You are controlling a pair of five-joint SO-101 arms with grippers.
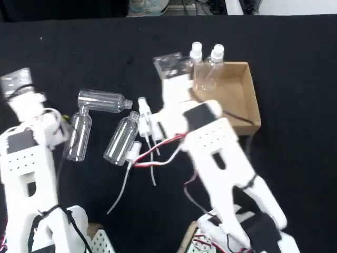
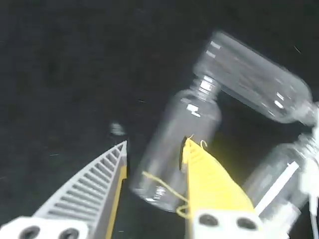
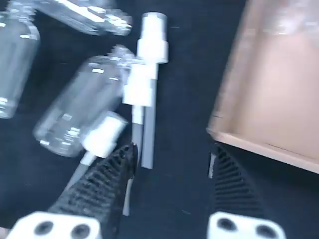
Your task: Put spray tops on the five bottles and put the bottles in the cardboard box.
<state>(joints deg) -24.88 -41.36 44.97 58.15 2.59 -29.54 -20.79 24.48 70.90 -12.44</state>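
Note:
Three clear bottles without tops lie left of centre: one [image 1: 104,101] crosswise, one [image 1: 80,134] below it, and one [image 1: 122,138] slanted. My left gripper [image 1: 64,128] is beside the middle one; in the left wrist view it [image 2: 154,145] is open, with that bottle [image 2: 179,129] lying between its fingers. Loose spray tops [image 1: 143,112] lie beside the slanted bottle. My right gripper [image 1: 158,126] hovers open [image 3: 172,152] between these spray tops [image 3: 150,45] and the cardboard box [image 3: 279,99]. Two capped bottles [image 1: 206,67] stand in the box [image 1: 251,100].
Thin white dip tubes [image 1: 126,182] from the spray tops trail toward the table's front. Red and white cables [image 1: 158,155] run from the right arm across the black table. The box's near corner [image 3: 215,130] lies close to my right gripper.

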